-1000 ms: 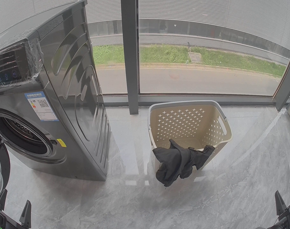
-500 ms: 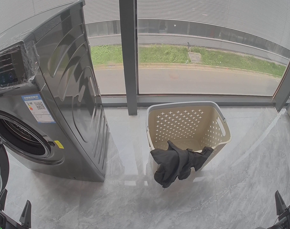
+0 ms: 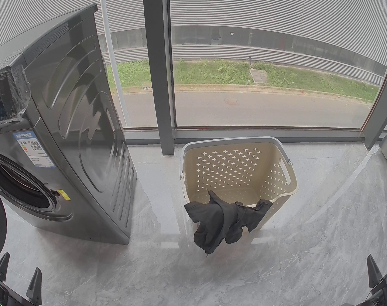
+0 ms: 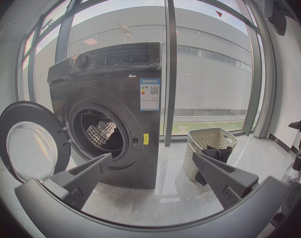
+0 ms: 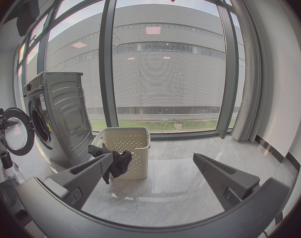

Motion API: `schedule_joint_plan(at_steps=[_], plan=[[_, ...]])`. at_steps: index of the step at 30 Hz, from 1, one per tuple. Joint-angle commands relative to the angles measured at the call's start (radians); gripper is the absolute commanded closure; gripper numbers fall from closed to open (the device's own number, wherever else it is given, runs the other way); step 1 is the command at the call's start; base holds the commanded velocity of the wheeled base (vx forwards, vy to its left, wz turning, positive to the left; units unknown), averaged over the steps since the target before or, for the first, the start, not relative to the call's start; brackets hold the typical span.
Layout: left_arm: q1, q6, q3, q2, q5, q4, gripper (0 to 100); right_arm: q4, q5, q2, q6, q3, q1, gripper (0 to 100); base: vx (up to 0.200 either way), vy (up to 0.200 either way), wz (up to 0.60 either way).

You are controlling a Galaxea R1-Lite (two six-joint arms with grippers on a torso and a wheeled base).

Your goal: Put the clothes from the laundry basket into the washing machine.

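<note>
Grey marble floor (image 3: 244, 273) by window (image 3: 265, 64), washer (image 3: 74, 149) door open, garment (image 3: 221, 222) draped over near rim of basket (image 3: 236, 141), hanging down, left pincer (image 4: 151, 156) and right pincer (image 5: 152, 157) spread, empty.

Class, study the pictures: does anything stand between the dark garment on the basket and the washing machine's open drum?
Nothing visible does. The garment hangs over the near rim of the basket, the door is swung open, clear of the drum opening, and only bare floor lies between basket and washing machine.
</note>
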Motion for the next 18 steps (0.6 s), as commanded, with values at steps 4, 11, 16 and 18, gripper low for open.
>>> schedule_joint_plan(at_steps=[4,11,16,18], plan=[[0.000,0.000,0.016,-0.016,0.000,-0.001,0,0.000,0.000,-0.016,0.000,0.018,0.000,0,0.000,0.000,0.00],[0.000,-0.002,0.016,-0.016,0.000,-0.001,0,0.012,0.002,-0.016,0.000,0.012,0.000,0,0.057,0.000,0.00],[0.000,-0.002,0.016,-0.016,0.000,-0.001,0,0.000,0.005,-0.016,-0.002,0.018,0.000,0,0.160,0.000,0.00],[0.000,-0.002,0.018,-0.016,0.000,0.000,0,0.000,0.005,-0.016,0.000,0.018,0.002,0,0.000,0.000,0.00]])
